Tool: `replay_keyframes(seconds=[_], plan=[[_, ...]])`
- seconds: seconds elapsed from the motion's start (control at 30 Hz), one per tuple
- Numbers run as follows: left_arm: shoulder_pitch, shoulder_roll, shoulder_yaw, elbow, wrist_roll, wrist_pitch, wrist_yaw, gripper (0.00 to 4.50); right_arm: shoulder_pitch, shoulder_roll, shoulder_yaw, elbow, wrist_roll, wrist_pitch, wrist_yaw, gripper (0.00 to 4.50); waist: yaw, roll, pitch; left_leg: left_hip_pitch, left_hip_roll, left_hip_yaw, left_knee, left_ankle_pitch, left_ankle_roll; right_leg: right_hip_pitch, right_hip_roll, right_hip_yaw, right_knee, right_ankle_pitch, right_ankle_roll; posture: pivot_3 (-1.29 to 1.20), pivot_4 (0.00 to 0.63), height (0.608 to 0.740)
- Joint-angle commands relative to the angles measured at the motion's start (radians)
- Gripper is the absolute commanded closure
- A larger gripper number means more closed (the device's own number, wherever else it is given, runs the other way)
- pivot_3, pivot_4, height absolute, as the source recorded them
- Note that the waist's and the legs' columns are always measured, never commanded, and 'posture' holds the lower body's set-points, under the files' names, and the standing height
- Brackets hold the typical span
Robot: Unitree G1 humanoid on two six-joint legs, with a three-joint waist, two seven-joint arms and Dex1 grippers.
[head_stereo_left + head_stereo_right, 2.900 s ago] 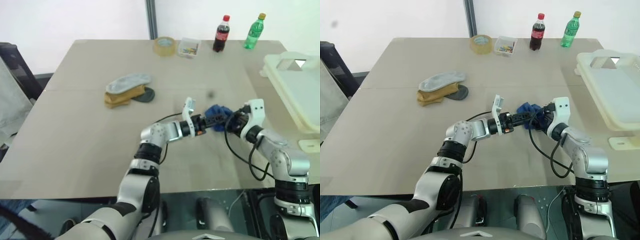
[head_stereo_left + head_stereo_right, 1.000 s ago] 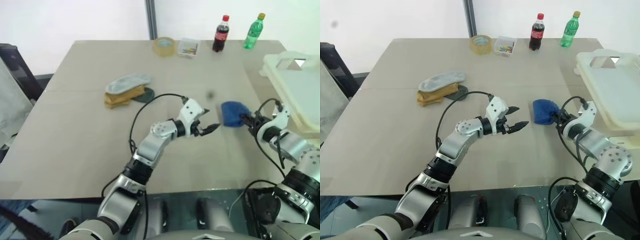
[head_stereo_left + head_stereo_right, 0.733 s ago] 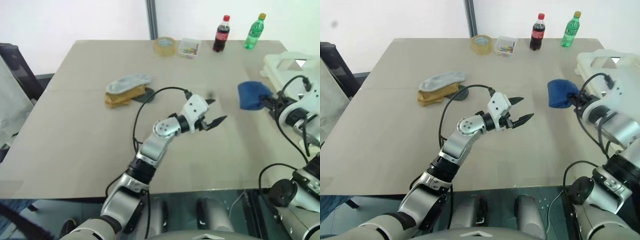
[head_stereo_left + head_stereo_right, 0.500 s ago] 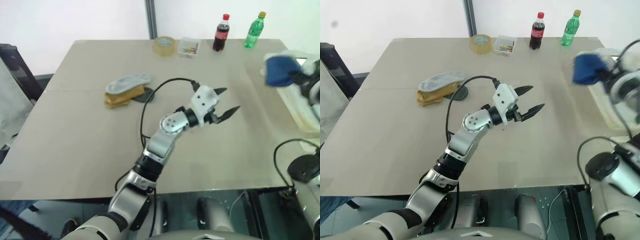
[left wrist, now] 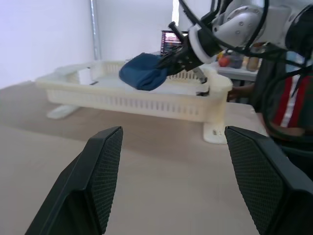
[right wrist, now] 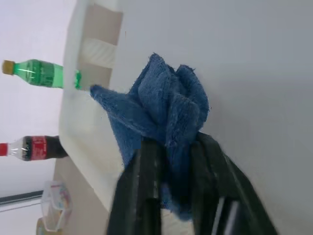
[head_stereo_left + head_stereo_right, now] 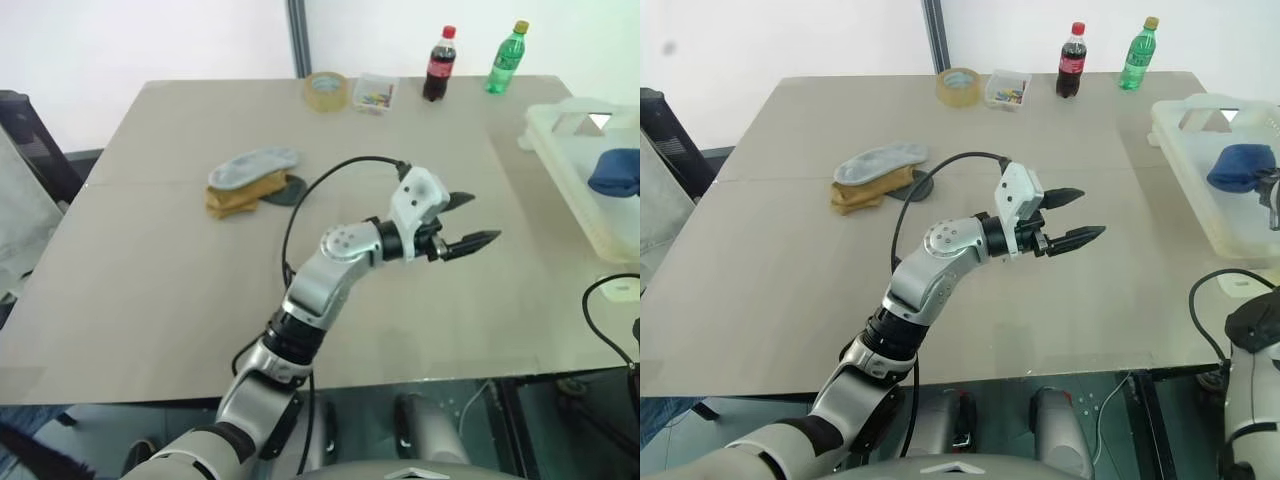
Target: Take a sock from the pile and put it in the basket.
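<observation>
The right gripper [image 6: 168,161] pinches the blue sock [image 6: 161,110] over the basket [image 7: 1200,200], whose far end is cut off at the head views' edge. The sock's lower end hides between the fingers. The left gripper [image 7: 462,222] hangs spread and empty above the table [image 7: 150,250], well apart from the pile [image 7: 250,180].

The basket [image 7: 560,165] (far side) runs past the picture's edge.
</observation>
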Motion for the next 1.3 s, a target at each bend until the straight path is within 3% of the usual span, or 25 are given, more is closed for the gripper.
replay_keyframes(seconds=[0.03, 0.17, 0.2, 0.47, 0.63, 0.9, 1.03, 1.13, 1.3], plan=[[-0.022, 0.009, -0.010, -0.042, -0.008, 0.014, -0.014, 0.93, -0.020, -0.041, -0.016, -0.030, 0.001, -0.019, 0.017, 1.83, 0.001, 0.000, 0.000, 0.000, 0.000, 0.000, 0.000, 0.000, 0.000, 0.000, 0.000, 0.000, 0.000, 0.000, 0.000, 0.00, 0.150, 0.740], [-0.020, 0.022, -0.026, -0.035, -0.001, 0.008, -0.029, 0.93, 0.002, -0.045, -0.019, -0.052, -0.014, -0.016, -0.005, 0.27, 0.003, 0.000, 0.000, 0.000, 0.000, 0.000, 0.000, 0.000, 0.000, 0.000, 0.000, 0.000, 0.000, 0.000, 0.000, 0.00, 0.150, 0.740], [-0.020, 0.022, -0.023, -0.039, -0.006, 0.010, -0.030, 0.93, 0.013, -0.051, -0.009, -0.067, -0.024, -0.009, 0.005, 0.06, 0.003, 0.000, 0.000, 0.000, 0.000, 0.000, 0.000, 0.000, 0.000, 0.000, 0.000, 0.000, 0.000, 0.000, 0.000, 0.00, 0.150, 0.740], [-0.024, 0.044, -0.015, -0.032, 0.027, 0.001, -0.001, 0.93, 0.121, -0.104, 0.077, -0.306, -0.028, 0.107, 0.199, 0.06, 0.003, 0.001, 0.000, -0.001, 0.000, 0.000, 0.000, 0.000, 0.000, 0.000, 0.000, 0.000, -0.001, 0.000, 0.000, 0.00, 0.150, 0.740], [-0.005, 0.084, 0.001, -0.081, -0.005, 0.048, -0.021, 0.93, 0.288, -0.155, 0.201, -0.534, 0.014, 0.183, 0.612, 0.06, 0.001, 0.001, 0.000, 0.001, 0.001, -0.001, 0.000, 0.000, 0.000, 0.001, 0.001, 0.000, 0.001, 0.000, 0.000, 0.00, 0.150, 0.740], [0.083, 0.200, 0.090, -0.148, -0.034, 0.087, -0.009, 0.93, 0.717, -0.066, 0.363, -0.954, 0.009, 0.037, 1.160, 0.06, 0.005, 0.001, 0.000, 0.003, 0.004, -0.001, 0.001, 0.000, 0.000, 0.003, 0.003, 0.000, 0.001, 0.000, 0.000, 0.00, 0.150, 0.740], [0.251, 0.359, 0.152, -0.229, -0.029, 0.144, -0.019, 0.93, 0.990, -0.163, 0.520, -0.985, -0.180, -0.082, 1.409, 0.06, 0.004, 0.000, 0.000, 0.003, 0.005, 0.000, 0.003, 0.000, 0.000, 0.003, 0.002, 0.000, 0.002, 0.000, 0.000, 0.00, 0.150, 0.740], [0.485, 0.507, 0.249, -0.329, -0.033, 0.145, -0.042, 0.93, 1.135, -0.161, 0.537, -0.929, -0.303, -0.274, 1.546, 0.06, -0.002, -0.001, 0.000, 0.005, 0.005, 0.001, 0.003, 0.000, 0.000, 0.004, 0.002, 0.001, 0.001, 0.000, 0.000, 0.00, 0.150, 0.740], [0.738, 0.563, 0.406, -0.491, -0.165, 0.191, -0.038, 0.93, 1.225, -0.179, 0.520, -0.866, -0.410, -0.455, 1.685, 0.06, 0.002, 0.000, 0.000, 0.006, 0.007, 0.003, 0.004, 0.000, 0.000, 0.003, 0.001, 0.001, 0.002, -0.003, -0.003, 0.00, 0.150, 0.740]])
